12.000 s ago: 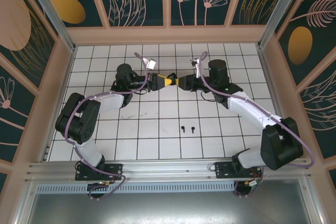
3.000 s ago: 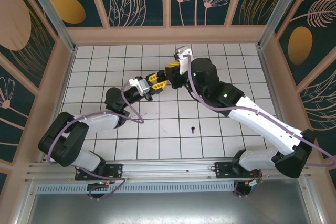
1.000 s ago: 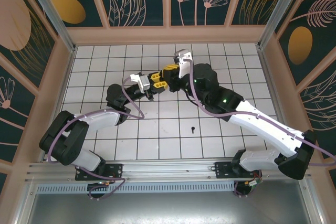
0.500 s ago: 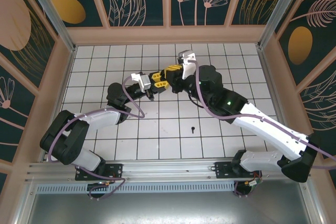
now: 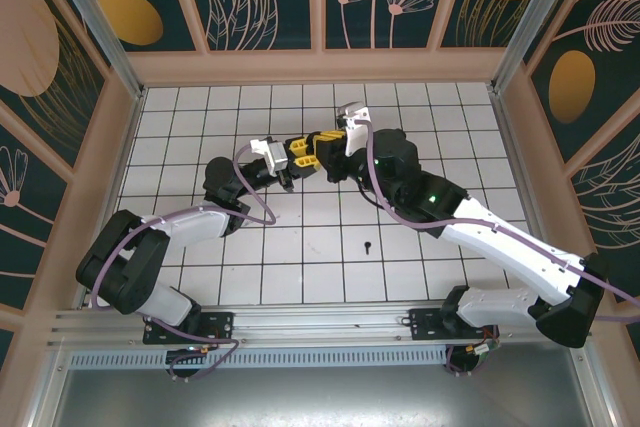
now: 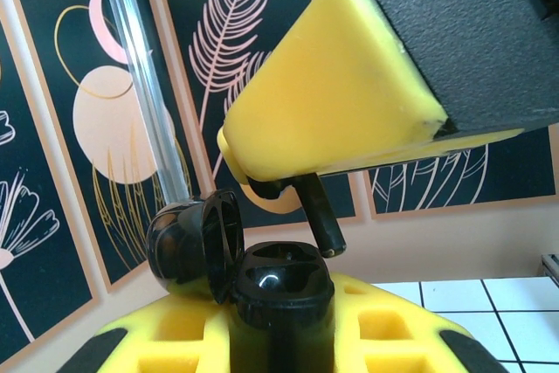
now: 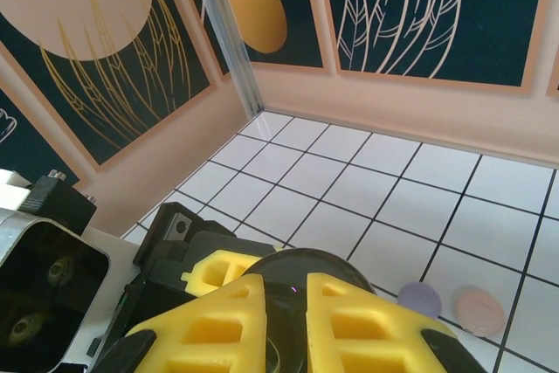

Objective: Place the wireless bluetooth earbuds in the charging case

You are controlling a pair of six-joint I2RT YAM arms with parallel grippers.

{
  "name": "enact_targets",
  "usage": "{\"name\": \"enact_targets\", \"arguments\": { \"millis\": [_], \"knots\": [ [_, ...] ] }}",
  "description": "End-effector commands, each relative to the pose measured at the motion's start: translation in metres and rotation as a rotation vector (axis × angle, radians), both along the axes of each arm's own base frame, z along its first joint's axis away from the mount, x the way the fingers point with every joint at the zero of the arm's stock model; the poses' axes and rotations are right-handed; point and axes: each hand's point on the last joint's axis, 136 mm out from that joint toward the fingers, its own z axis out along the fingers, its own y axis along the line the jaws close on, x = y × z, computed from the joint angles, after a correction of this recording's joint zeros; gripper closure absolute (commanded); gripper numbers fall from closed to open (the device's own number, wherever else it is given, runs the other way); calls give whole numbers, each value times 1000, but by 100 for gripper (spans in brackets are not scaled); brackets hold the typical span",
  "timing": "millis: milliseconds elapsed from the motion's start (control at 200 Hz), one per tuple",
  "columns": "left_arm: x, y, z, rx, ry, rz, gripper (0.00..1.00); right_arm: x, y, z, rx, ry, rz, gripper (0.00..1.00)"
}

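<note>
1. White tiled floor [image 5: 190, 112] with black grid lines lies inside a frame of dark teal wall panels [image 5: 265, 7] painted with pale leaves and orange ovals.
2. At left, the left arm [image 5: 175, 227] reaches from the near edge toward the middle of the floor.
3. The left gripper [image 5: 296, 154] is clamped on a black charging case [image 6: 279, 290]. The case stands upright between the yellow fingers [image 6: 166, 338], and its lid [image 6: 190, 246] is flipped open to the left.
4. Just right of it, the right gripper [image 5: 322, 139] points sideways at the case, its fingers [image 7: 223, 325] drawn nearly together.
5. In the left wrist view, those fingers pinch a black earbud [image 6: 317, 214] by its head. The stem slants down to the rim of the case's open well, and whether it touches cannot be told.
6. Nearer the arm bases and further right, a second black earbud [image 5: 368, 245] lies alone on the floor, well apart from both grippers.
7. In the right wrist view, the lilac spot [image 7: 421, 300] and the pink spot side by side over the tiles are only glare.
</note>
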Motion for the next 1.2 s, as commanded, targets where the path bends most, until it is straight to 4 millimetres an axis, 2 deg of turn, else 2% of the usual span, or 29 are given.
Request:
{"name": "enact_targets", "arguments": {
  "millis": [0,300,515,801,1191],
  "knots": [
    [-8,-2,16,-22,-34,-36,100,0,0,6,33,-9,-1,86],
    [-10,-2,18,-27,-38,-50,100,5,5,-4,10,8,1,86],
    [-11,-1,22,-30,-45,-50,100,8,4,-21,-33,32,-9,87],
    [-11,-2,24,-29,-43,-52,100,1,7,-44,-132,40,49,90],
    [-10,-3,23,-22,-30,-54,100,-7,27,-58,-242,37,158,90]
  ]
}}
